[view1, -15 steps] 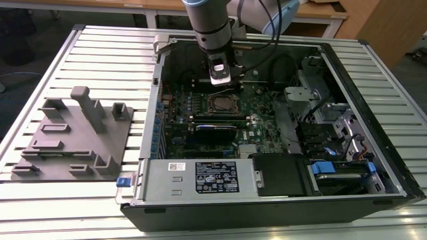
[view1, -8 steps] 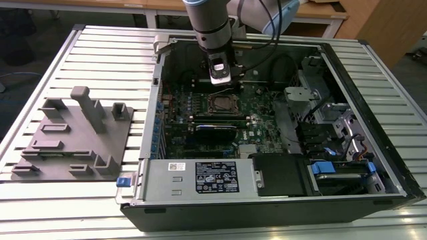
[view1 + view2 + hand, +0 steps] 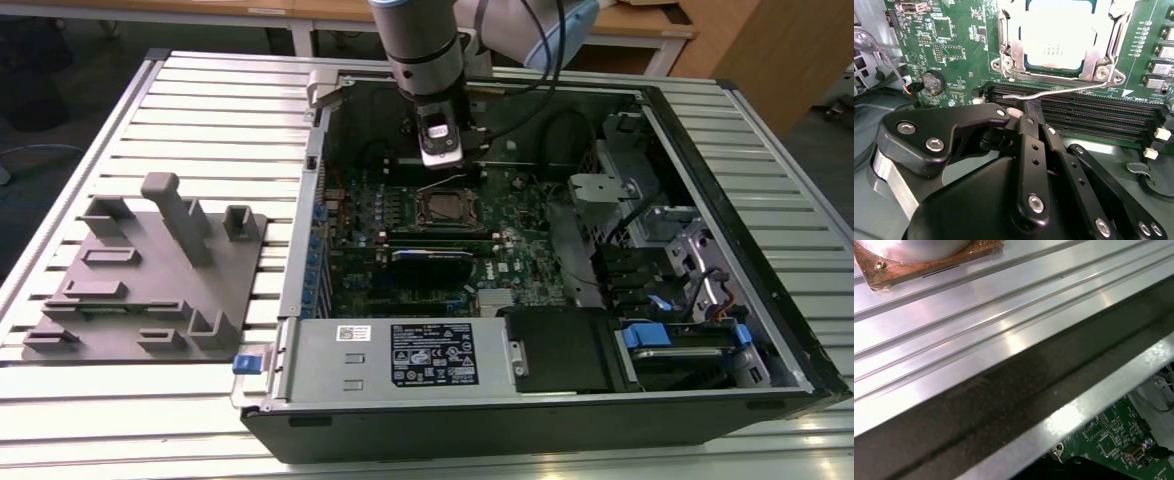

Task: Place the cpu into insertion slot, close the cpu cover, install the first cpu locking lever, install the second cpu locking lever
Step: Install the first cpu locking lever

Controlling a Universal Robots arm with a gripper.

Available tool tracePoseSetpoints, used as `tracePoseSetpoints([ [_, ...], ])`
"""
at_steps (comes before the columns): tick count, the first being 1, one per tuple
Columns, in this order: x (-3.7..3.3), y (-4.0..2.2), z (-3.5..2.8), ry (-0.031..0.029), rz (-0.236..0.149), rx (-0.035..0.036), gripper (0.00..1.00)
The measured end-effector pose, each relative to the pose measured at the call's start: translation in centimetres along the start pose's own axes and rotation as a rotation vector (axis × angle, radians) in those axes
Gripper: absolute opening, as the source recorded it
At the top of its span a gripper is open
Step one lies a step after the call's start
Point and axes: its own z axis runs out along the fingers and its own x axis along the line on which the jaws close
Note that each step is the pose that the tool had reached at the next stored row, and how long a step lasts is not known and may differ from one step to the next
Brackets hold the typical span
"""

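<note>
- The arm comes down from 12 o'clock in the exterior view, into the open computer case (image 3: 561, 420), which lies on its side on a slatted metal table (image 3: 200, 110).
- The gripper (image 3: 442, 158) hangs just above the green motherboard (image 3: 954, 50). The insertion slot (image 3: 423, 208) sits close by at its 6 o'clock in the exterior view.
- In the second wrist view the cpu (image 3: 1056, 35) lies flat in the slot, dull silver top facing up.
- The cpu cover (image 3: 1005, 45) is folded down over it, its silvery frame resting around the chip's edges.
- The gripper's (image 3: 1029, 105) black fingers are drawn narrow, nearly together. Their tips are against a thin wire locking lever (image 3: 1079, 89).
- I cannot tell whether the wire is actually pinched between the tips.
- The lever runs along the socket's edge, between the cover and the long black memory slots (image 3: 1094, 117).
- A round coin battery (image 3: 931, 82) sits on the board, well apart from the socket.
- A grey fixture block (image 3: 147, 270) with upright posts stands on the table at 9 o'clock of the case in the exterior view.
- The first wrist view looks across the table slats and the case's dark wall (image 3: 1004, 390).
</note>
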Motion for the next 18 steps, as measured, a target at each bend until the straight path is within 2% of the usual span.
tracePoseSetpoints([
  [7, -0.10, 0.14, -0.50, 0.0005, 0.000, -0.0014, 0.11],
  [8, -0.11, 0.13, -0.51, 0.0033, 0.002, -0.0064, 0.11],
  [10, -0.11, 0.13, -0.51, 0.0136, 0.009, -0.0248, 0.11],
  [15, -0.13, 0.17, -0.65, 0.0159, 0.010, -0.0290, 0.11],
  [18, -0.22, 0.29, -1.09, 0.0179, 0.012, -0.0329, 0.11],
])
